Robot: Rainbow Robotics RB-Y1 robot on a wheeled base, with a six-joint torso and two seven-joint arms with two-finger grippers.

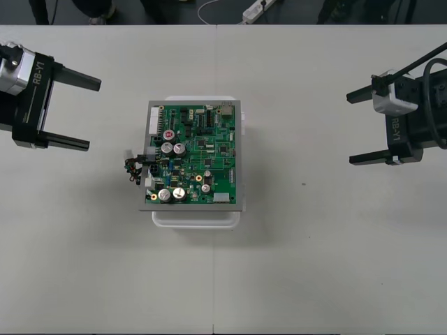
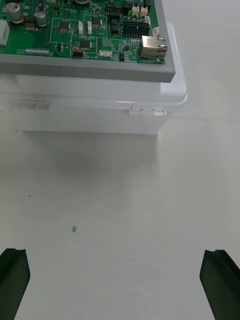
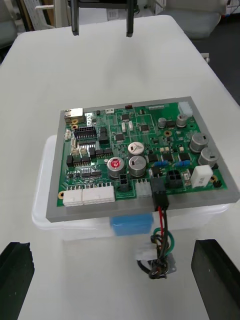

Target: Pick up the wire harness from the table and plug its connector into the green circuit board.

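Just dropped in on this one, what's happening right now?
Nothing is held. The left gripper and right gripper stand open at their own sides of the table. The black plug looks seated in the edge of the green circuit board facing the left gripper; the harness wires and socket hang beside the white base.

Bare bench lies open on every side of the circuit board and its white base, the single obstruction being the wire harness hanging over the board edge that faces the left gripper.
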